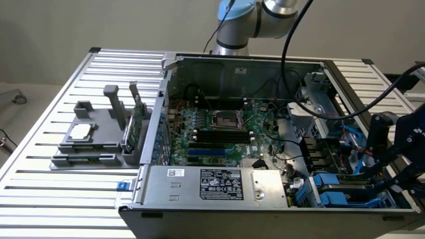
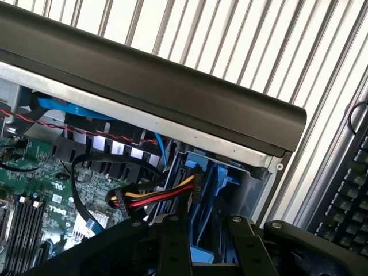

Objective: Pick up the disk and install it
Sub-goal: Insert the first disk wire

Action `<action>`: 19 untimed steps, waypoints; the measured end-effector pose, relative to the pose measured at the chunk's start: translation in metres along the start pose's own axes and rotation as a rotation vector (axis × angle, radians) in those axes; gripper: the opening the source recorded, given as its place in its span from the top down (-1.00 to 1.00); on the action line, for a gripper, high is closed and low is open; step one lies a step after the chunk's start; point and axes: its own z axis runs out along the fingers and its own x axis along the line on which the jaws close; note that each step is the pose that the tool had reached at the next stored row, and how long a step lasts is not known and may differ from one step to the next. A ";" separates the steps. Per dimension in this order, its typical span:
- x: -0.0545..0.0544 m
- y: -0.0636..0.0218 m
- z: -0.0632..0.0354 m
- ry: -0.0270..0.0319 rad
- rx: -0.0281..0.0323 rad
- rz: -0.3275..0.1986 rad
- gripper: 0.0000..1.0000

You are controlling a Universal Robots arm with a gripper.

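Here, your arm's black pincer (image 1: 385,179) hangs over the drive bay in the corner of the open computer case (image 1: 199,211), at the exterior view's right. The case stands on the slatted metal desk (image 1: 59,194). The disk (image 1: 345,196) sits low in that bay, and its blue carrier shows just beside and below the pincer.

From the wrist view you see the pincer (image 2: 204,221) directly above the disk (image 2: 218,178), with the blue frame rising into the space between its two black sides. You cannot tell whether it is pinching the carrier or only flanking it.

A bundle of red, yellow and black power wires (image 2: 152,196) ends in a black plug against the near edge of the carrier. The green motherboard (image 1: 219,134) lies on the case floor. The labelled power supply (image 1: 219,185) sits along the front wall, next to the bay.

Well apart, at the exterior view's left, a grey fixture (image 1: 93,137) holds a small silver chip (image 1: 80,131) and an upright green circuit card (image 1: 137,124). A black keyboard (image 2: 351,190) lies on the desk outside the case.
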 end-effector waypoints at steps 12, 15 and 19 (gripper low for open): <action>-0.002 0.0019 0.0051 0.0085 0.0006 0.026 0.37; -0.002 0.0020 0.0058 0.0096 0.0017 0.036 0.55; -0.002 0.0020 0.0060 0.0104 0.0019 0.044 0.66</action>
